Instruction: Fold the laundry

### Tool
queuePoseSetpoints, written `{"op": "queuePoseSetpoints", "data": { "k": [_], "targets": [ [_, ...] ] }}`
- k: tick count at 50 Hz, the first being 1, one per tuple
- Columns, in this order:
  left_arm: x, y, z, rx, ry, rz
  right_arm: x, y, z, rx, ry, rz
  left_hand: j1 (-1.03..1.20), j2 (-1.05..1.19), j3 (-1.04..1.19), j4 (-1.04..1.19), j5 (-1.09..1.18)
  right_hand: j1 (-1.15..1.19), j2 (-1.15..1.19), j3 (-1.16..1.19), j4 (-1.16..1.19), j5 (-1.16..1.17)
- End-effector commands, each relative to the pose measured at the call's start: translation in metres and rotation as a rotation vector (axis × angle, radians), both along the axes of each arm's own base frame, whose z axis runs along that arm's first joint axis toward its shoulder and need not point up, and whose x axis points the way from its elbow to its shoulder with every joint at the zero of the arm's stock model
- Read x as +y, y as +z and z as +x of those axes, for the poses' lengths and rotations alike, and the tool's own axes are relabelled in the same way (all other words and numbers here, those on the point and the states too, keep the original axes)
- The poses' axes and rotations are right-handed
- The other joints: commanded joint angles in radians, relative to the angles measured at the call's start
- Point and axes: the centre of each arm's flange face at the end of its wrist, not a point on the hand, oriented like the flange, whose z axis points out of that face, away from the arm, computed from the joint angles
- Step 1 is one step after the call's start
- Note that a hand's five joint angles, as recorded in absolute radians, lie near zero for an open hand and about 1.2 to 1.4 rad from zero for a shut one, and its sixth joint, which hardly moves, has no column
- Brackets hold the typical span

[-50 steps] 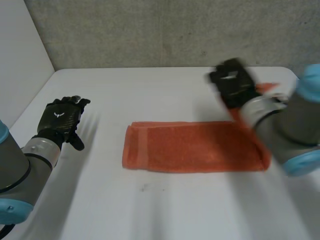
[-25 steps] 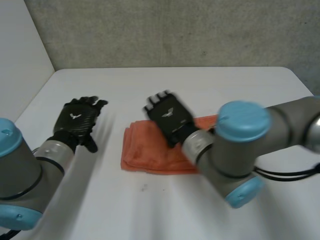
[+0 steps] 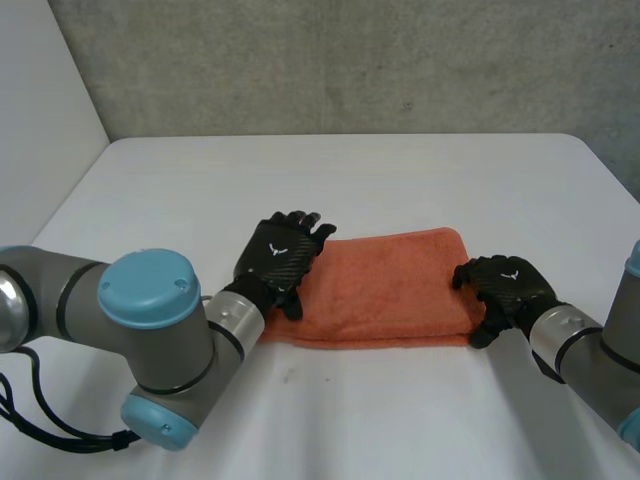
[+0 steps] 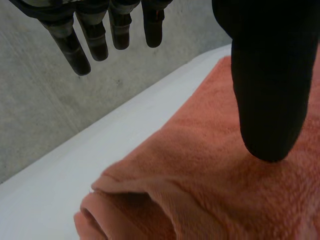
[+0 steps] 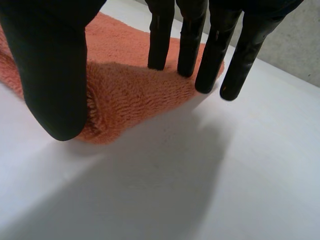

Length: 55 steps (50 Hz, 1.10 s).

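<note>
A folded orange towel (image 3: 390, 285) lies flat across the middle of the white table (image 3: 330, 180). My left hand (image 3: 280, 255) rests over the towel's left end with its fingers straight. In the left wrist view its thumb (image 4: 270, 75) hangs just above the towel (image 4: 210, 190), whose folded layers show at the end beneath the fingers. My right hand (image 3: 508, 290) is at the towel's right end. In the right wrist view its straight fingers (image 5: 160, 35) stand at the towel's end edge and its thumb (image 5: 50, 65) is beside the near edge.
A grey wall (image 3: 350, 60) runs along the table's far edge, and a white panel (image 3: 40, 120) stands at the left. Bare tabletop lies in front of the towel (image 3: 350, 420) and behind it.
My left hand moved right from the bare table onto the towel's left end. My right arm swung from over the towel's left part back to its right end. The towel now looks shorter.
</note>
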Motion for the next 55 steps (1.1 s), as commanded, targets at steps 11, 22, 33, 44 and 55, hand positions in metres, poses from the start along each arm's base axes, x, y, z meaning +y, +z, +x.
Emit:
{"op": "queuePoseSetpoints", "data": {
  "k": [11,22,33,44,55],
  "targets": [
    [-0.011,-0.006,0.023,-0.032,0.098,0.035,-0.003,0.001,0.005,-0.011,0.008,-0.053,-0.004,0.013,0.009,0.010,-0.026,0.929,0.862,0.860,0.860,0.872],
    [0.001,0.024,0.042,-0.028,0.183,0.026,-0.018,0.049,0.042,-0.038,0.096,-0.213,-0.008,0.010,0.005,0.007,-0.030,0.959,0.893,0.891,0.891,0.903],
    [0.004,0.049,0.076,-0.008,0.310,-0.013,0.080,0.044,0.196,-0.090,0.595,-0.208,-0.008,0.010,0.005,0.007,-0.030,0.959,0.893,0.891,0.891,0.903],
    [-0.005,0.059,0.090,0.007,0.382,-0.038,0.098,0.017,0.217,-0.021,0.638,-0.172,-0.008,0.010,0.005,0.007,-0.030,0.068,0.001,0.000,0.000,0.011],
    [-0.022,0.069,0.062,0.095,0.332,-0.052,0.044,0.095,0.164,-0.270,0.284,-0.147,-0.008,0.010,0.005,0.007,-0.030,-0.262,-0.329,-0.331,-0.331,-0.319]
  ]
}}
